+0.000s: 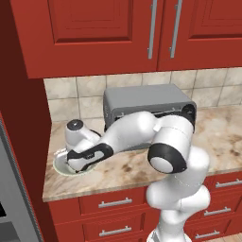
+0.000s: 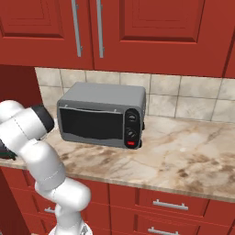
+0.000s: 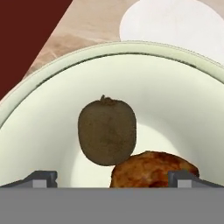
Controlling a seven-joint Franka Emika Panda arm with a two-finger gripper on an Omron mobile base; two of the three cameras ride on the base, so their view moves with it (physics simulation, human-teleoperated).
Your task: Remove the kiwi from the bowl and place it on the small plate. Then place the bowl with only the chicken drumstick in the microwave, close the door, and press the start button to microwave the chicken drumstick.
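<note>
Hand view: kiwi [image 3: 106, 131] beside drumstick [image 3: 153, 169] in bowl [image 3: 39, 131], plate [image 3: 175, 24] bare; gripper [image 3: 112, 178] spread, nothing held; all steps left

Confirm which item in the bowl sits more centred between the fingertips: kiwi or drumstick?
The kiwi: the fuzzy brown oval near mid-frame in the bowl. The reddish chicken drumstick lies offset toward one fingertip.

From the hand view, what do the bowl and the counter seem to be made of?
The bowl looks like glazed ceramic, or perhaps plastic: smooth, plain off-white, with a thick rounded rim. The counter looks like polished stone, maybe marble or granite: beige with brown veins and blotches. As the scene is rendered, both are guesses.
</note>
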